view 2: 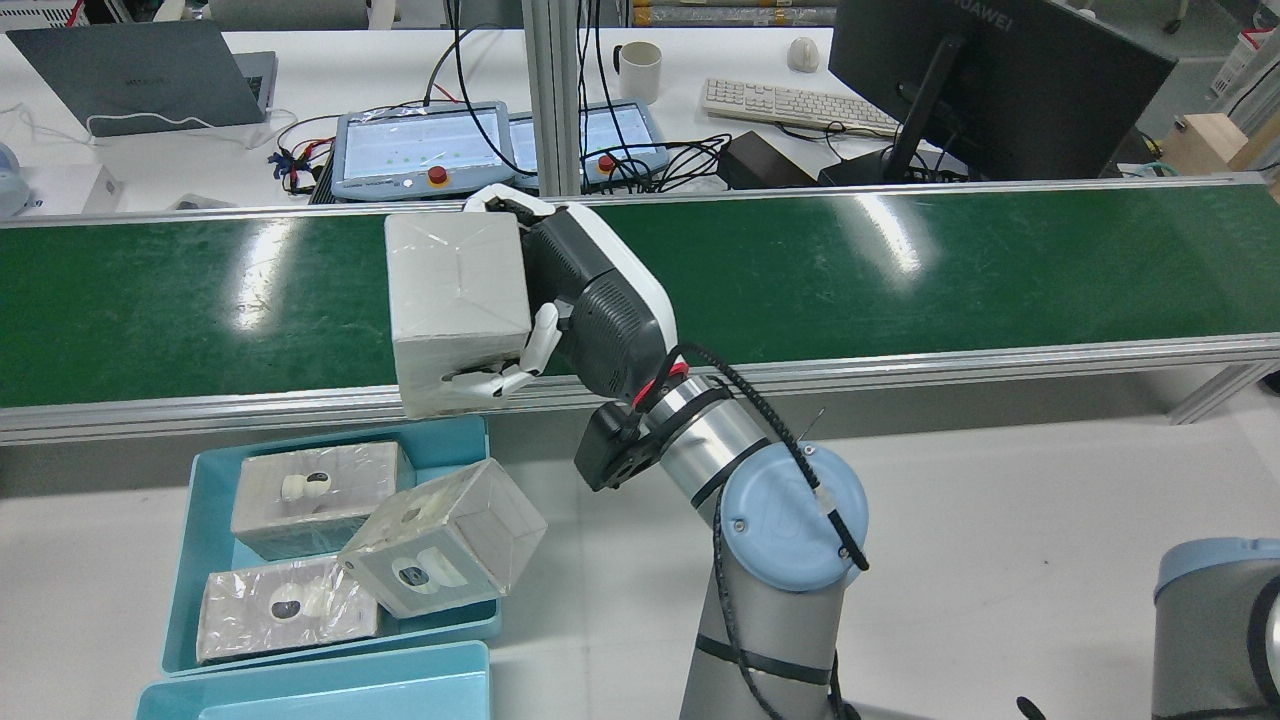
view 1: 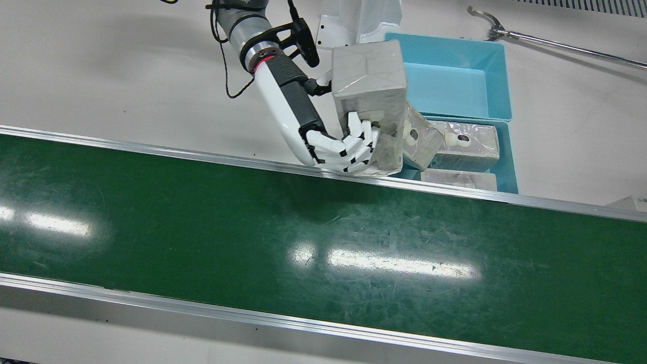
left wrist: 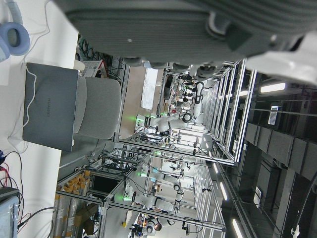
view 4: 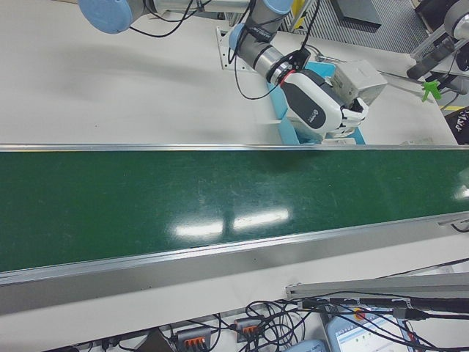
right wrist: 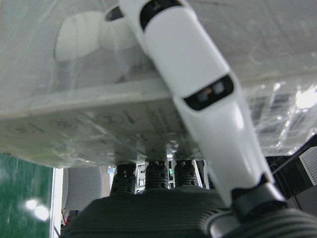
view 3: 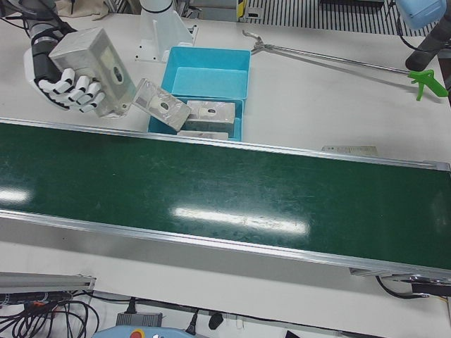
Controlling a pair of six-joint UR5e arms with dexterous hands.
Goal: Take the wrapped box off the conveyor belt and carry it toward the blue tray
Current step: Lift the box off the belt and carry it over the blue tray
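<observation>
The wrapped box (view 1: 371, 86) was held clear above the conveyor belt's (view 1: 202, 227) inner rail, grasped in the right hand (view 1: 343, 146). The blue tray (view 1: 505, 156) lay just beyond, on the box's far side from the arm. Left hand was open and empty.

The green conveyor belt (view 1: 202, 222) is lying bare, offering open passage. Three wrapped boxes (view 2: 318, 488) are crowding the near blue tray (view 2: 205, 560), one tilting over its rim. The second blue tray (view 1: 455, 76) beside it is sitting open.
</observation>
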